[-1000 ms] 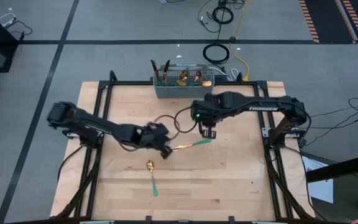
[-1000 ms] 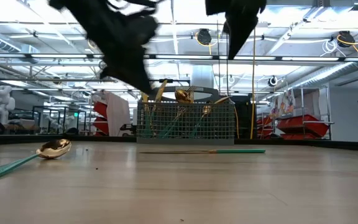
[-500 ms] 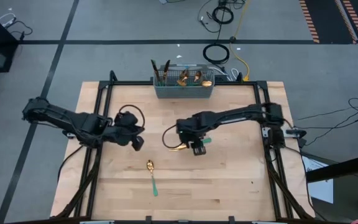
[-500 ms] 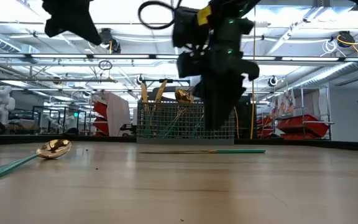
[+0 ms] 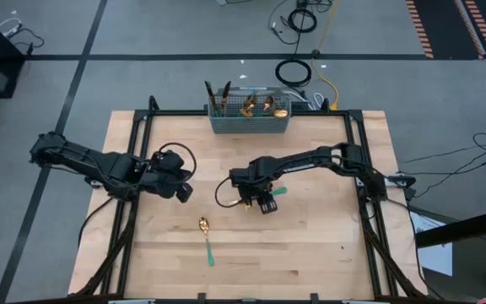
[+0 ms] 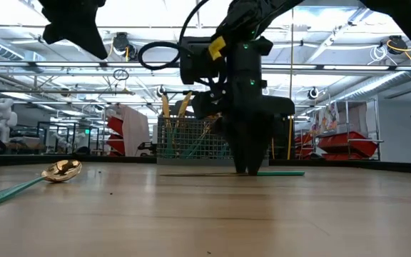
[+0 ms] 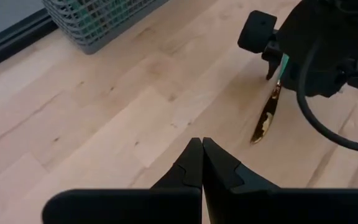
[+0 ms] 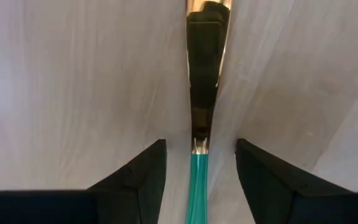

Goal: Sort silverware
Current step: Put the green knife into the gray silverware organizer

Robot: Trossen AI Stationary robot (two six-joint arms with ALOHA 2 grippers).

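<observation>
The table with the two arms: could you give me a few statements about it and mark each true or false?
1. The right gripper is open, one finger on each side of a knife lying on the table. True.
2. The left gripper is holding a fork. False: it is shut and empty.
3. A spoon lies alone near the table's front. True.
4. The basket is empty. False: several pieces stand in it.

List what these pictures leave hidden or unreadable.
- Knife: the right gripper, open astride it, covers most of it in the high view; the right wrist view cuts off both ends.
- Basket contents: too small in the high view; the right arm blocks part in the low view.
- Spoon: the low view's edge cuts its handle.
</observation>
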